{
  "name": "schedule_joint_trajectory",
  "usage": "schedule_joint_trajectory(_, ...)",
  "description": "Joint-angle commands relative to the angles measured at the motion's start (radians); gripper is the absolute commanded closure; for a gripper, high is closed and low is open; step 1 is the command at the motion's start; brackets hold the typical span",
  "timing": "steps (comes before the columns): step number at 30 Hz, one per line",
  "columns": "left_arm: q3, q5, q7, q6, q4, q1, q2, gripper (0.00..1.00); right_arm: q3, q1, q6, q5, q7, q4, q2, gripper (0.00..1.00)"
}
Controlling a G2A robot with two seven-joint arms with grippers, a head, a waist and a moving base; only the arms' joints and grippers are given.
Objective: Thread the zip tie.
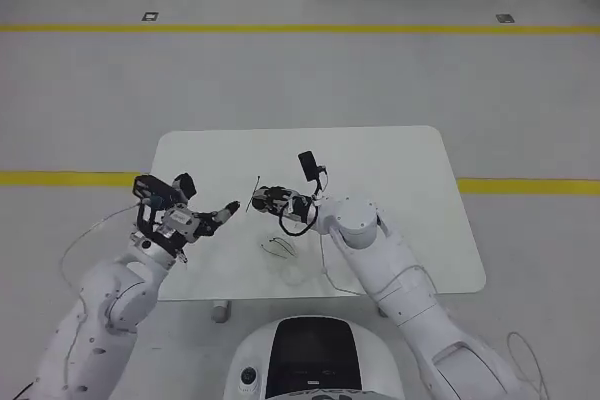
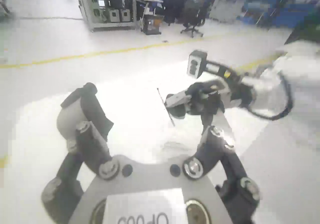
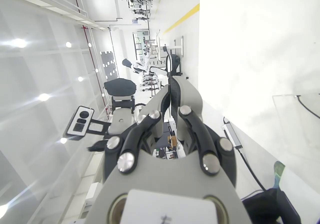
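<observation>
From above, zip tie (image 1: 254,190) is a thin dark sliver — head and tail too small to tell apart. Its gripped stretch is hidden between the fingers of the right gripper (image 2: 169,106). Pale wiry loop (image 1: 278,246) on table (image 1: 400,160) — too faint to tell what it is.

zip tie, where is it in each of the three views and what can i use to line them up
Top view: the zip tie is a thin dark strip near the picture's middle, at the tip of the right claw.
Left wrist view: a slanted dark strip, pinched by the right claw farther off.
Right wrist view: probably the thin dark line between that claw's shut fingers, though that is hard to confirm.
Shared landmark: the right claw holding it.
</observation>
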Motion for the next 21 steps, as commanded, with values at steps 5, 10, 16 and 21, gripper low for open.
schedule_joint_trajectory(5,0.073,0.303,0.203,0.000,0.071,-0.003,0.096,0.00,-0.001,-0.001,0.064,0.001,-0.007,-0.022,0.006,1.00)
schedule_joint_trajectory(10,0.082,0.328,0.270,0.000,0.103,-0.012,0.122,0.00,0.006,0.002,0.088,0.011,-0.036,-0.018,0.008,1.00)
schedule_joint_trajectory(16,0.085,0.351,0.268,0.000,0.097,-0.019,0.122,0.00,0.006,0.002,0.088,0.011,-0.036,-0.018,0.008,1.00)
schedule_joint_trajectory(21,0.105,0.468,0.223,0.017,0.055,-0.084,0.169,0.00,-0.007,-0.007,0.102,0.009,-0.065,-0.036,0.008,1.00)
